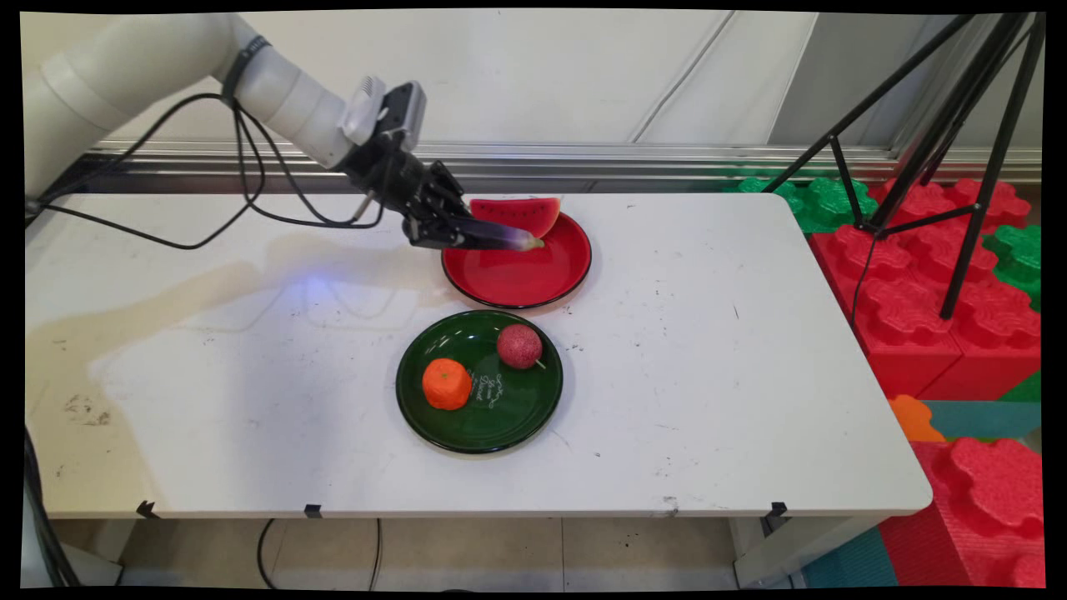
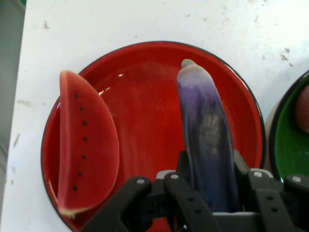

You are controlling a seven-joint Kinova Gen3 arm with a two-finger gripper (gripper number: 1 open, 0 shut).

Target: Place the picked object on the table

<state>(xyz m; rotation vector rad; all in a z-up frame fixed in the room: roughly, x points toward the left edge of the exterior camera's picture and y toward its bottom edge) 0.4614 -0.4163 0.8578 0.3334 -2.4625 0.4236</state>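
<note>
Arm is reaching in from upper left, slanting down toward the far middle of the table [image 1: 708, 400], black cables hanging under it. Tool [image 1: 454, 233] is gripping a purple eggplant [image 1: 500, 237] by its thick end, fingers [image 2: 244, 166] pressing on both sides, seen clearly in hand view. Eggplant [image 2: 205, 130] is sticking out past the tool, roughly level, its greenish tip pointing right over the red plate [image 1: 521, 287]. Cannot tell whether it is touching the plate or hanging just above it. A watermelon slice [image 1: 521, 212] is lying on the far rim of the red plate [image 2: 145, 125], just behind the eggplant tip; in hand view the slice [image 2: 84, 145] is sitting apart from the eggplant, bare plate between them. Nearer the camera a dark green plate [image 1: 492, 417] is sitting just beside the red one, carrying an orange [image 1: 446, 384] on its left and a reddish round fruit [image 1: 519, 346] at its far right edge. Green plate's rim [image 2: 285, 140] is showing at hand view's right edge. Off the table's right side, red and green foam blocks [image 1: 934, 275] are lying on the floor with a black tripod [image 1: 967, 133] standing over them.
</note>
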